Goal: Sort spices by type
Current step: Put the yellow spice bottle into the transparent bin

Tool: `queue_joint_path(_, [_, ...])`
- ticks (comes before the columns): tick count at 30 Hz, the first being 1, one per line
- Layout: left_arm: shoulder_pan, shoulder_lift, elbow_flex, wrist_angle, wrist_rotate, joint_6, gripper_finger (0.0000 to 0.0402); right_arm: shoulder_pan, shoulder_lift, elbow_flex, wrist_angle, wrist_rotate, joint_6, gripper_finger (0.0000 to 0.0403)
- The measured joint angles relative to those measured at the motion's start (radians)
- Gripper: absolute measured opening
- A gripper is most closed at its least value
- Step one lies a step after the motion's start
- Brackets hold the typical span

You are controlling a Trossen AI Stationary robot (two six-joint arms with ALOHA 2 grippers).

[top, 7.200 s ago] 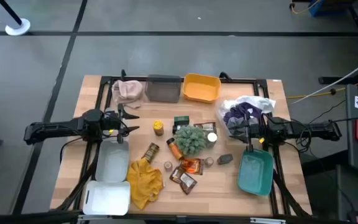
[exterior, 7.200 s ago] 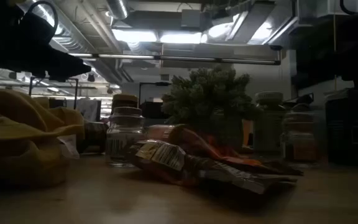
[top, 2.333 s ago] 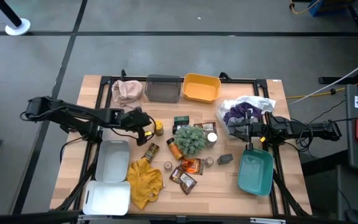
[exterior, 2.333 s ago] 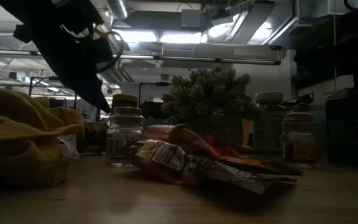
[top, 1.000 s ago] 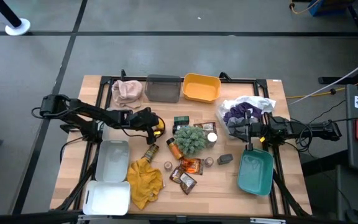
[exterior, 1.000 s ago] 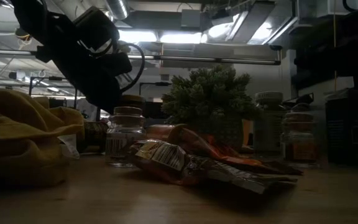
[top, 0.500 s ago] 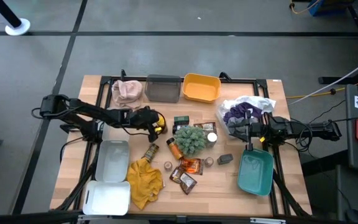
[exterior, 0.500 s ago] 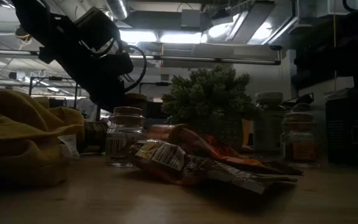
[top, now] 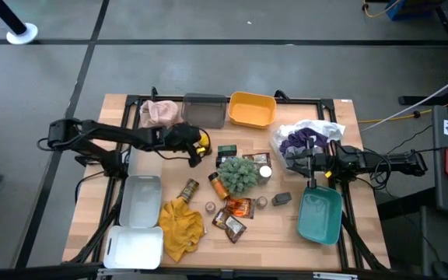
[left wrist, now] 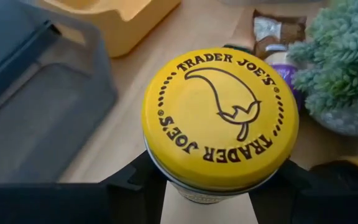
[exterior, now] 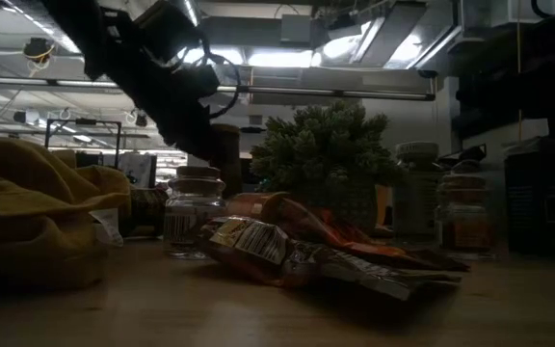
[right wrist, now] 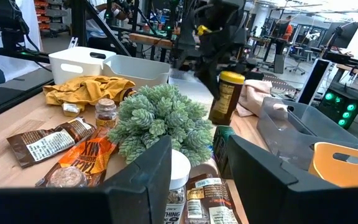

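Fingers of the left gripper (top: 197, 145) are clamped on a yellow-lidded jar (left wrist: 219, 121), one dark pad on each side just under the lid. That lid is round and glossy, printed with a black ring of lettering and a curved pepper outline; below it a pale label shows on the glass. From the right wrist view the jar (right wrist: 227, 97) hangs clear of the table, nearly upright, lid up, its long axis leaning slightly, contents a dull brown-gold. It sits over the back of the table, near the grey bin (top: 205, 110) and the yellow bin (top: 252, 109), beside the spiky green plant ball (top: 239, 173).

Around the plant lie the other spices: a small brown bottle (top: 188, 190) on its side, crinkled glossy packets (top: 233, 216), and a white-capped jar (top: 264, 172) standing upright. A rumpled mustard cloth (top: 180, 226) lies toward the front, next to two smooth white bins (top: 140, 202).

The right gripper (top: 311, 165) waits at the right edge above the teal bin (top: 320, 216), its fingers apart with nothing between them.
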Motion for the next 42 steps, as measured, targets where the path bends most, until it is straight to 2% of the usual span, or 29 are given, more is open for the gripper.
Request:
queue_joint_path(7, [0.029,-0.154,0.067,-0.254,-0.016,-0.034,0.0168,0.0,0.0,0.0,0.0,0.0,0.0,0.0159])
queue_joint_path(12, [0.033,-0.314,0.067,-0.411,-0.075,-0.052,0.0166,0.0,0.0,0.0,0.0,0.0,0.0,0.0159])
queue_joint_path(22, [0.033,-0.589,0.067,-0.816,-0.18,-0.31,0.0169,0.0,0.0,0.0,0.0,0.0,0.0,0.0159])
queue_joint_path(27, [0.033,-0.643,0.067,-0.964,-0.242,-0.42,0.0167,0.0,0.0,0.0,0.0,0.0,0.0,0.0159])
queue_joint_path(32, [0.033,-0.643,0.066,-1.068,-0.28,-0.503,0.0168,0.0,0.0,-0.001,0.0,0.0,0.0,0.0159])
queue_joint_path(42, [0.033,-0.639,-0.071,-1.045,-0.301,-0.675,0.0168,0.0,0.0,-0.001,0.0,0.0,0.0,0.0159])
